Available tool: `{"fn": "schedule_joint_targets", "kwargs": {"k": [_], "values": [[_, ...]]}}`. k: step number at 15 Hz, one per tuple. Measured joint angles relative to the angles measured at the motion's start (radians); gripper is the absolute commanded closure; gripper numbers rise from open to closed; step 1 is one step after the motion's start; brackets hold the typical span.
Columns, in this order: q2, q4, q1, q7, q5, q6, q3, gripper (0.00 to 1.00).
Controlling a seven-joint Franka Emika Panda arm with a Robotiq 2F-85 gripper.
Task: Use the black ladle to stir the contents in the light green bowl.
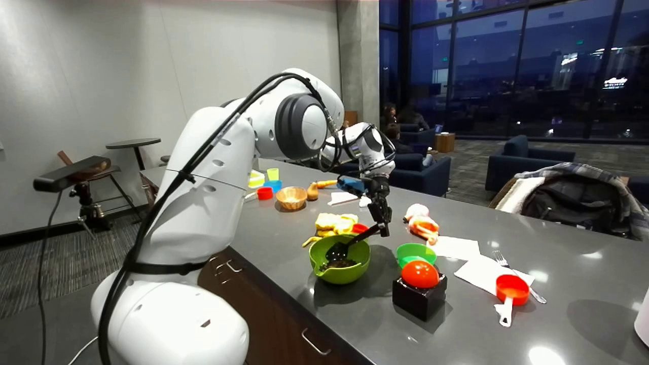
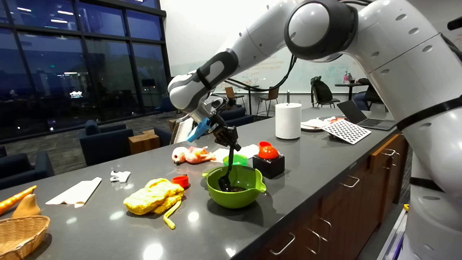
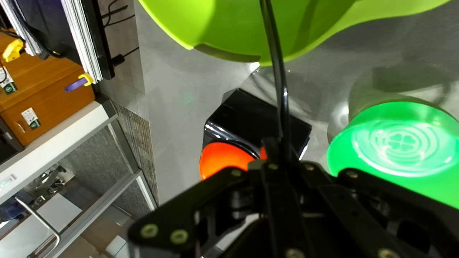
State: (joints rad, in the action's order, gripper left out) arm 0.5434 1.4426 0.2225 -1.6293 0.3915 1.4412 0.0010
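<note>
The light green bowl (image 1: 338, 275) stands upright on the grey counter, also in an exterior view (image 2: 234, 198) and at the top of the wrist view (image 3: 233, 28). Dark contents (image 2: 237, 189) lie at its bottom. The black ladle (image 1: 361, 236) leans with its head down inside the bowl and its handle up to my gripper; it shows too in an exterior view (image 2: 225, 182) and the wrist view (image 3: 277, 61). My gripper (image 1: 384, 229) is shut on the handle, above and beside the bowl (image 2: 235, 145). In the wrist view, the gripper (image 3: 281, 147) partly hides the handle's end.
A bright green small bowl (image 1: 416, 251) and a black box (image 1: 420, 302) with an orange dome (image 1: 420, 274) stand close by the bowl. A yellow plush (image 2: 155, 196) and red cup (image 2: 181, 181) lie on its other side. A pink toy (image 2: 193, 154) lies behind.
</note>
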Motion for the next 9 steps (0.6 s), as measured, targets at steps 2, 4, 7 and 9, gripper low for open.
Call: {"fn": "schedule_joint_targets", "kwargs": {"k": [2,4,7,9], "values": [[0.001,-0.004,-0.006,0.009,0.0,-0.001,-0.014,0.99],[0.001,-0.004,-0.016,0.011,0.0,-0.001,-0.026,0.99],[0.0,-0.002,-0.032,0.012,0.0,-0.001,-0.041,0.99],[0.0,0.001,-0.043,0.012,0.0,0.0,-0.05,0.99]]}}
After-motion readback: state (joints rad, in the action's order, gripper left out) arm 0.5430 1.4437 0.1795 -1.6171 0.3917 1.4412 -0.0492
